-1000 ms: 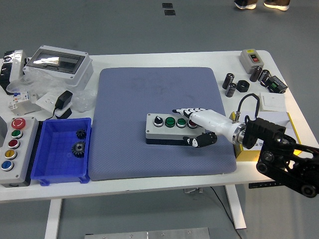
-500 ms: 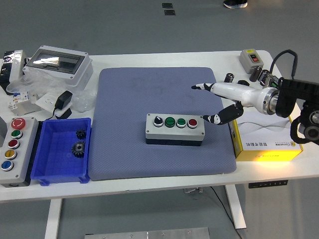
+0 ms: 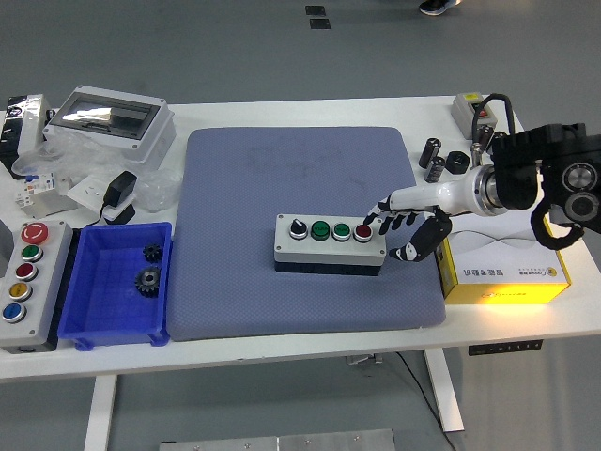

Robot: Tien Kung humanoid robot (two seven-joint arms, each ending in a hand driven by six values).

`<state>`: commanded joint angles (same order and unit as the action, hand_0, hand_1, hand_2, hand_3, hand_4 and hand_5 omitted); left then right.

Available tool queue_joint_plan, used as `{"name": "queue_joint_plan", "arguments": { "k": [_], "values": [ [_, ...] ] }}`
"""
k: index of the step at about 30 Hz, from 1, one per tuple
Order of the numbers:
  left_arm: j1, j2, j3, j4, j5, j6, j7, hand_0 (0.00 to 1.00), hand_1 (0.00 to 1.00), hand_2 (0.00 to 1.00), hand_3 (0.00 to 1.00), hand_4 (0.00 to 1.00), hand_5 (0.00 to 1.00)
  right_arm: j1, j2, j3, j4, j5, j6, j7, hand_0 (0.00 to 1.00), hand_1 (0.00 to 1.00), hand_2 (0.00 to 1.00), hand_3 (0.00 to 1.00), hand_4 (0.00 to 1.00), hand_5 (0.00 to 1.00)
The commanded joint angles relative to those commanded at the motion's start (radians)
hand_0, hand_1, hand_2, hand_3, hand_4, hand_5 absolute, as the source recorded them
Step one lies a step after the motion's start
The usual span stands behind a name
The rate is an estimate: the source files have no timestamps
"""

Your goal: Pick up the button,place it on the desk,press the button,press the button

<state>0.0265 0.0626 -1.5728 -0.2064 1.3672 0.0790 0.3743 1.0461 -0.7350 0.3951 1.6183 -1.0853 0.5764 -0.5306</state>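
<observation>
**Right hand poised over the red button at the box's right end**

The button box (image 3: 330, 243) sits flat on the blue mat (image 3: 300, 225), just right of the frame's centre, its long axis running left to right across the picture. Along its top, from left: a black selector knob (image 3: 298, 228), two green buttons (image 3: 331, 230), and the red button (image 3: 362, 230) at the right end.

In from the right edge comes the right hand (image 3: 402, 225), white-shelled with dark fingertips. The fingers (image 3: 387, 210) are loosely fanned and angled down and left, their tips just at the red button's right side; whether one actually touches the cap, I cannot tell. The thumb hangs lower, beside the box's right end wall. Nothing is held.

So the relation that counts: the target lies immediately left of and below the fingertips, at the near end of the box for this arm. By my judgement the box is already placed and this is a press step, calling for only a short downward push. The left hand is not in the picture at all.

The grey button station (image 3: 25, 282) at lower left lies well apart and plays no part here.
</observation>
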Motion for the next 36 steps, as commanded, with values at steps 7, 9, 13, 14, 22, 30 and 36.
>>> {"name": "queue_joint_plan", "arguments": {
  "k": [7,9,13,14,22,30,36],
  "values": [
    [0.000,0.001,-0.003,0.000,0.004,-0.001,0.001,0.638,0.541,0.621,0.581,0.618,0.102,-0.001,0.031,-0.028,-0.038,0.002,-0.006,0.003,0.033,0.124,0.287,0.972,0.255,0.040],
    [0.000,0.001,-0.002,0.000,0.004,-0.001,0.001,0.638,0.541,0.621,0.581,0.618,0.102,-0.003,0.036,-0.030,-0.048,0.000,-0.009,0.004,0.033,0.124,0.287,0.972,0.255,0.040],
    [-0.001,0.000,-0.003,0.000,0.006,-0.002,0.000,0.638,0.542,0.621,0.581,0.618,0.101,-0.005,0.048,-0.031,-0.074,-0.006,-0.017,0.007,0.029,0.118,0.281,0.970,0.256,0.050],
    [-0.001,0.000,-0.003,0.000,0.006,-0.002,0.000,0.638,0.542,0.621,0.581,0.618,0.101,-0.005,0.051,-0.031,-0.083,-0.009,-0.019,0.008,0.029,0.118,0.281,0.970,0.256,0.050],
    [-0.002,0.002,0.000,0.002,0.003,-0.003,-0.003,0.638,0.542,0.621,0.581,0.620,0.105,-0.013,0.071,-0.055,-0.127,-0.018,-0.030,0.009,0.018,0.105,0.272,0.959,0.234,0.070],
    [0.001,0.001,0.014,0.004,-0.015,-0.002,-0.008,0.638,0.542,0.621,0.581,0.621,0.105,-0.022,0.069,-0.046,-0.113,-0.016,-0.050,0.032,0.014,0.101,0.271,0.959,0.240,0.076],
    [0.002,0.001,0.012,0.004,-0.013,-0.002,-0.009,0.638,0.542,0.621,0.581,0.621,0.105,-0.043,0.022,0.080,-0.061,0.015,-0.027,0.047,0.010,0.098,0.270,0.957,0.240,0.080]
  ]
}}
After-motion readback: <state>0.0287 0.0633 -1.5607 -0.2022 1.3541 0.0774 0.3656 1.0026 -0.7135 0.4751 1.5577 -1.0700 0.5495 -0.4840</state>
